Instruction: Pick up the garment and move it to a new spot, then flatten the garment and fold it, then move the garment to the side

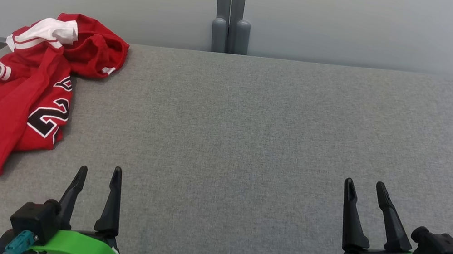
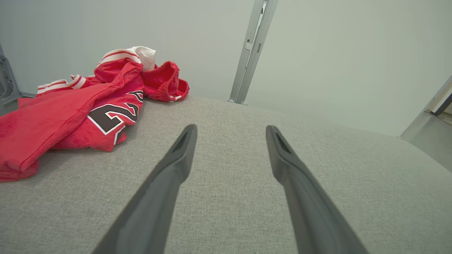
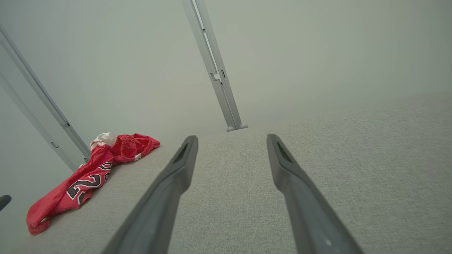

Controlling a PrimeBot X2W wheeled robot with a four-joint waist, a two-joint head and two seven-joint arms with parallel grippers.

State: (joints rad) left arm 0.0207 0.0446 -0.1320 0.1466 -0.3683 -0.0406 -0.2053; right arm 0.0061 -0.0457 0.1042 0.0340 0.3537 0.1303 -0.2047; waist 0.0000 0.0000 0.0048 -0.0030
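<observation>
1. Head view: the garment (image 1: 30, 89), a crumpled red jersey, lay heaped at the bench (image 1: 250, 149)'s far left corner, seemingly lapping over its left edge. My left gripper (image 1: 100, 169) and right gripper (image 1: 364, 183) hovered by the near edge, fingers spread, holding nothing.
2. Left wrist view: soft, light, limp cloth. I judged it would sag and bunch when lifted.
3. Right wrist view: the heap sat well apart. I judged its raised far fold the best pinch.

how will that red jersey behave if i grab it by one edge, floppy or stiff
Probably floppy: the red jersey lies crumpled in soft folds, so lifted at one point it would likely hang and bunch. Likely light, since it looks like thin cloth. Pushed, it may wrinkle rather than slide on the textured grey surface.
</observation>
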